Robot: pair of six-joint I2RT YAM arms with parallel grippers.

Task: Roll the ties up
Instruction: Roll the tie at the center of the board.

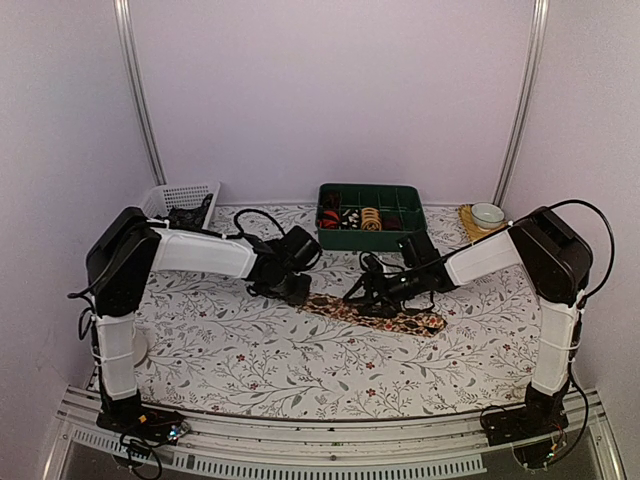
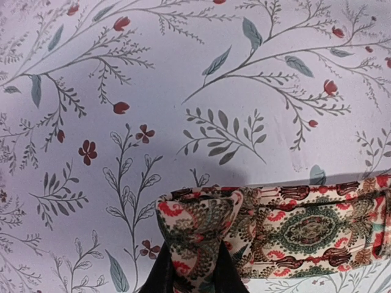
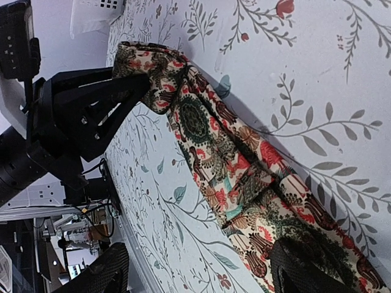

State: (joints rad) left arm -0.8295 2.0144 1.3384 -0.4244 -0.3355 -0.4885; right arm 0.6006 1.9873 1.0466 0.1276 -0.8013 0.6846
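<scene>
Brown-patterned necktie runs lengthwise from the left gripper, where we pinch its folded end, to the right gripper, fingers spread over its far stretch.

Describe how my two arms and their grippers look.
Both arms have white tube-shaped links with bulky black joint housings: the left arm, the right arm. Loose black cables loop along each. The left gripper is black and angular; the right gripper has black fingers with a textured surface.
</scene>
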